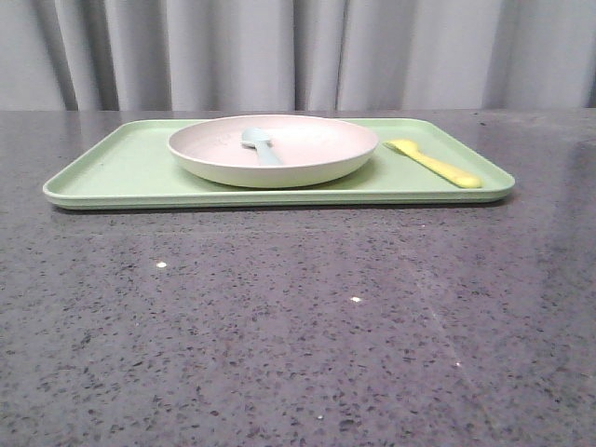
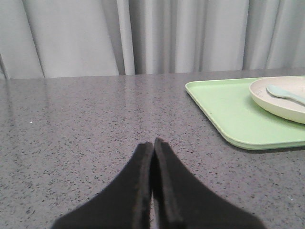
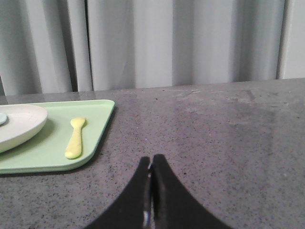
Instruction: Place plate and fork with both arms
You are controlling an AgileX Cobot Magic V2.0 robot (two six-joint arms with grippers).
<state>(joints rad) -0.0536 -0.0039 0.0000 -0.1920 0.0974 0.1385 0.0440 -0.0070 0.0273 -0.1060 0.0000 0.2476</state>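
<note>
Tray (image 1: pixel 121 172) of light green, flat and rectangular, lies on the dark speckled worktop (image 1: pixel 298 326) toward its far side, in front of grey curtains (image 1: pixel 298 51); on it stands the plate (image 1: pixel 317 154), a wide shallow dish, pinkish-cream inside and paler greenish-cream outside, a little left of the tray's middle in the front view; inside the plate rests a pale blue spoon (image 1: pixel 261 144), its bowl toward the far rim; the fork (image 1: pixel 436 165), slim and bright yellow, lies flat on the tray just to the right of the plate, apart from it, running at a slant with one end near the tray's front right corner.

Neither arm shows in the front view; the left tool (image 2: pixel 153 143) is seen only from its own wrist camera, its two black fingers (image 2: pixel 138 181) pressed together with no gap and nothing between them, above bare worktop to the left of the tray and well apart from it; the right tool (image 3: pixel 151 160) is likewise closed tight on nothing, its fingers (image 3: pixel 167 191) meeting at the tips, above bare worktop to the right of the tray, with the fork and the plate's edge in view on the tray's near corner; neither tool touches tray, plate or fork.
</note>
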